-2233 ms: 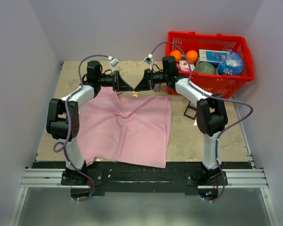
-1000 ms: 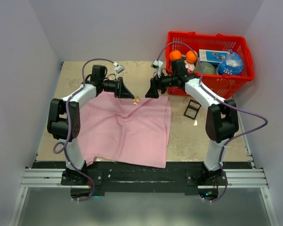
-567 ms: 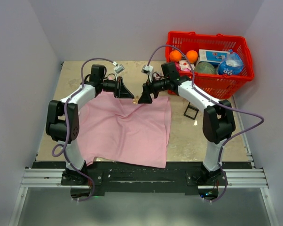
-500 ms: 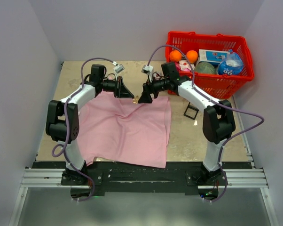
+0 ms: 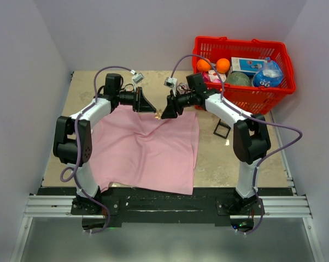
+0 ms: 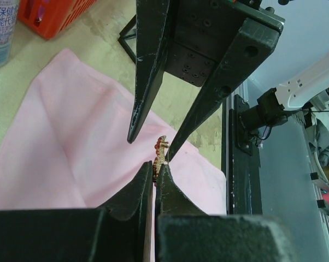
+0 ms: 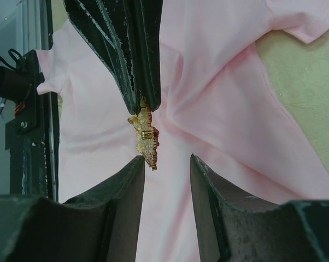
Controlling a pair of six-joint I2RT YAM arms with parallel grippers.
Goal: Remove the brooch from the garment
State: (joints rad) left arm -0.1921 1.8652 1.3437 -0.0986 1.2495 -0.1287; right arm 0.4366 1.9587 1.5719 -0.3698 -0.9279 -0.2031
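The pink garment (image 5: 148, 153) lies spread on the table, its far edge drawn up in folds. My left gripper (image 5: 152, 109) is shut on the small golden brooch (image 6: 161, 152), which sticks out past its tips. In the right wrist view the brooch (image 7: 145, 136) hangs from those dark tips over the pink garment (image 7: 230, 103). My right gripper (image 7: 165, 158) faces the left one, open, with its jaws on either side of the brooch's lower end. Its left finger (image 7: 133, 180) touches the brooch; the other stands clear. The fabric creases run toward the brooch.
A red basket (image 5: 239, 39) at the back right holds two oranges (image 5: 223, 65), a box, a blue bag and a green item. A small black frame (image 5: 223, 127) lies on the table right of the garment. Side walls close in the table.
My right gripper has moved down a little by the brooch and widened its jaws around it. The left gripper has stayed shut in the same place.
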